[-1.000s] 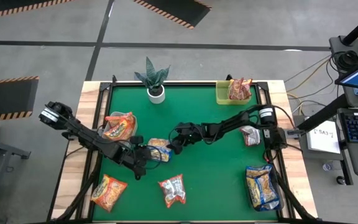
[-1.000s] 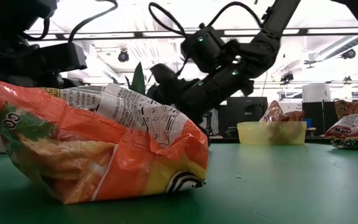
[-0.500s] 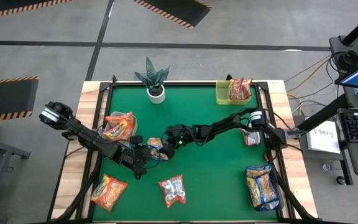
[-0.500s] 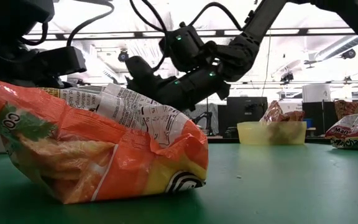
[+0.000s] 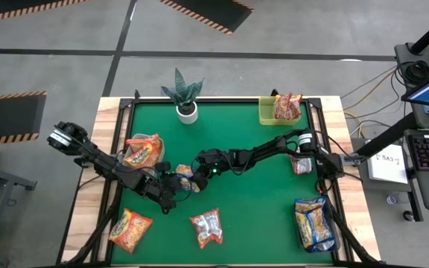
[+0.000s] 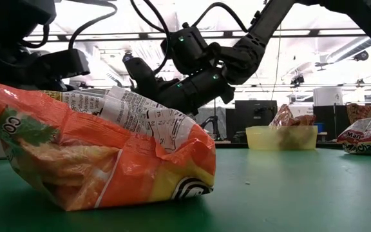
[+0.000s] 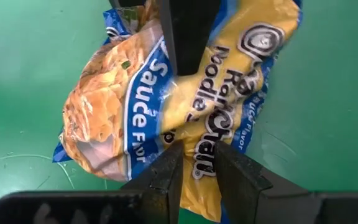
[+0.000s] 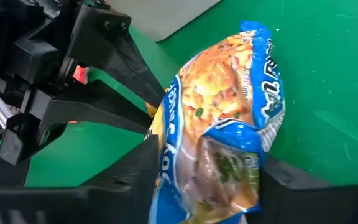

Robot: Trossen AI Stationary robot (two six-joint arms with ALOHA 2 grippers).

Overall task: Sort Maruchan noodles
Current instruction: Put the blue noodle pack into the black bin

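The left gripper [image 5: 176, 184] sits left of the table's centre and is clamped on one end of a yellow-and-blue noodle packet [image 5: 187, 177]. In the left wrist view its two fingers [image 7: 166, 174] pinch the packet's [image 7: 166, 106] edge. The right gripper [image 5: 196, 170] reaches in from the right and straddles the opposite end of the same packet. In the right wrist view its fingers [image 8: 135, 171] stand on either side of the packet [image 8: 222, 137], touching it; whether they have fully tightened cannot be told.

Other packets on the green table [image 5: 237, 134], left to right:
- An orange packet [image 5: 129, 229] lies at the near left corner.
- An orange-red packet [image 5: 143, 151] lies at the left edge, beside the left arm.
- A red-silver packet [image 5: 207, 227] lies near the front, left of centre.
- A red-silver packet [image 5: 299, 162] lies at the right edge, beneath the right arm.
- A yellow-and-blue stack [image 5: 313, 223] lies at the near right corner.

A lime-green tray [image 5: 268, 113] at the far right holds a red packet [image 5: 286, 106]. A potted plant [image 5: 185, 95] stands at the far edge.
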